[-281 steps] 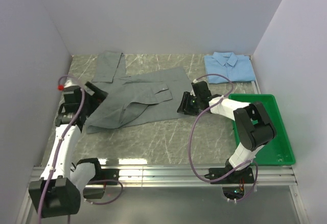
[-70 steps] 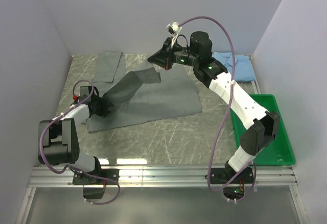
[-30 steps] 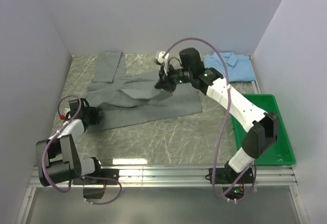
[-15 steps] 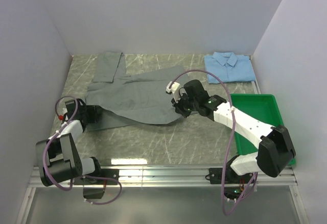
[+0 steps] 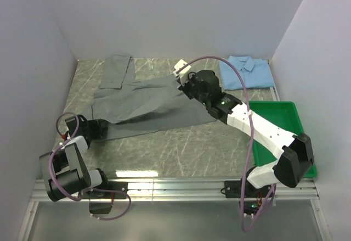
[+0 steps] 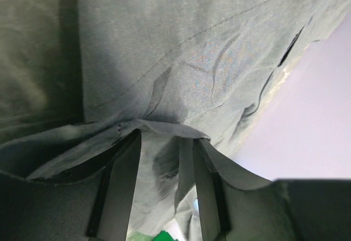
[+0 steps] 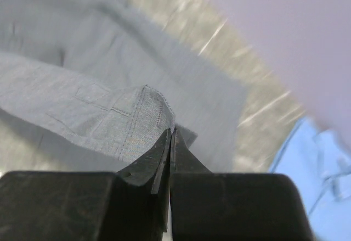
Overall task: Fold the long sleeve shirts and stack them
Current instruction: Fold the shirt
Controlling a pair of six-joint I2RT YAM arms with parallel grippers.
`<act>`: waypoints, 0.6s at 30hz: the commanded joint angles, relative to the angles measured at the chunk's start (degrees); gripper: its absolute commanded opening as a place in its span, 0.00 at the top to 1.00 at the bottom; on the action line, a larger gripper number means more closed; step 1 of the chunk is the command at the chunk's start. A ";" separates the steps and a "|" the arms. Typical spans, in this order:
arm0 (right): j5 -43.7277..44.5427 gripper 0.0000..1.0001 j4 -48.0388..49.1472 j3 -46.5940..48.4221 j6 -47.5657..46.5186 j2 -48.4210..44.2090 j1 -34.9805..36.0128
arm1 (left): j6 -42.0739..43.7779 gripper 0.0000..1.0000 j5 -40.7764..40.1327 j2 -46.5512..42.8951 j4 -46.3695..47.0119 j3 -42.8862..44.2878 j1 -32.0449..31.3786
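Grey shirt [image 5: 148, 106]: it is spread over the table [image 5: 181, 142] from the centre toward 9 o'clock, with one sleeve laid out toward 11 o'clock. It is not yet folded.
Light blue shirt [image 5: 247, 72]: it is already folded and parked in the 1 o'clock corner. This is judged to be where the stack is to be built.
Right gripper [image 7: 170, 134]: it is clamped tight on a stitched edge of the grey cloth, by what looks like the cuff. It is held raised at 12 o'clock of the shirt, so that the sleeve can be drawn across the body.
Left gripper [image 6: 164, 142]: its fingers [image 6: 123, 186] are seen apart, with the hem draped over their tips. No pinch is shown. It is kept low at the 8 o'clock corner, presumably to anchor the shirt against the other arm's pull.
Green tray [image 5: 290, 115]: it is left untouched at 4 o'clock.
Change from half a second ago: the right gripper is carried from the shirt's 4 o'clock edge back to its far edge, and the cloth is taken along. The shirt's right side is uncovered again. The left gripper is hardly shifted.
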 commanded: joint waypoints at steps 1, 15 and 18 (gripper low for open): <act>5.71 1.00 9.57 2.64 -3.67 1.03 2.26 | -2.70 0.52 2.92 -0.68 5.46 -1.59 0.95; 21.63 1.00 26.12 -23.02 6.95 3.23 0.69 | -3.84 0.53 2.84 -2.00 8.98 -3.79 1.92; 21.45 1.00 24.19 -24.61 9.07 3.49 0.60 | -4.19 0.53 2.75 -2.70 9.51 -4.14 2.09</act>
